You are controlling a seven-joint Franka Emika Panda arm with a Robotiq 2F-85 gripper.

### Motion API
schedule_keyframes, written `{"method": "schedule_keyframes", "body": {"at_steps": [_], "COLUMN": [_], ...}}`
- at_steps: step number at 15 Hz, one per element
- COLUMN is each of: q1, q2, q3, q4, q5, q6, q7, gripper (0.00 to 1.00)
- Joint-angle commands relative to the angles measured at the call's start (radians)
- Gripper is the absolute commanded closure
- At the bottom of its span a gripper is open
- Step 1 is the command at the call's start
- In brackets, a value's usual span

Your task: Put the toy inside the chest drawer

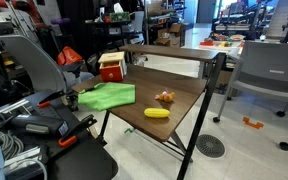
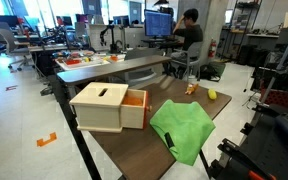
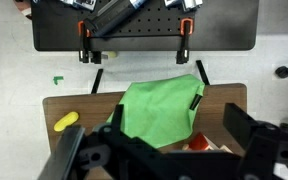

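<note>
The toy (image 1: 165, 97), small, lumpy and orange-brown, lies on the brown table in both exterior views (image 2: 191, 89), next to a yellow oblong object (image 1: 156, 113). The pale chest drawer (image 1: 111, 67) with a red-orange front stands at the other end of the table (image 2: 109, 107), and its drawer is pulled out a little. In the wrist view my gripper (image 3: 176, 125) is open and empty, high above the green cloth (image 3: 159, 110). The chest (image 3: 199, 143) shows partly between the fingers. The toy is hidden in the wrist view.
The green cloth (image 1: 106, 96) (image 2: 184, 128) lies between the chest and the toy. The yellow oblong object shows in the wrist view (image 3: 66, 121). A second table (image 1: 169, 52) stands behind, with grey chairs (image 1: 269, 75) nearby. Black gear with red clamps (image 1: 54, 125) sits by the table edge.
</note>
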Motion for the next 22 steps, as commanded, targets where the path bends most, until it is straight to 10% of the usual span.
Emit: {"method": "schedule_keyframes", "body": {"at_steps": [1,8,22], "q1": [0.017,0.011,0.006], "q2": [0.001,0.021,0.399], "q3": [-0.015,-0.015,-0.094], "q4": [0.002,0.016,0.077], "q5": [-0.004,-0.017,-0.158], "q6": [-0.002,-0.001,0.375], "q7": [0.004,0.016,0.21], "gripper": [0.0,0.0,0.0]}}
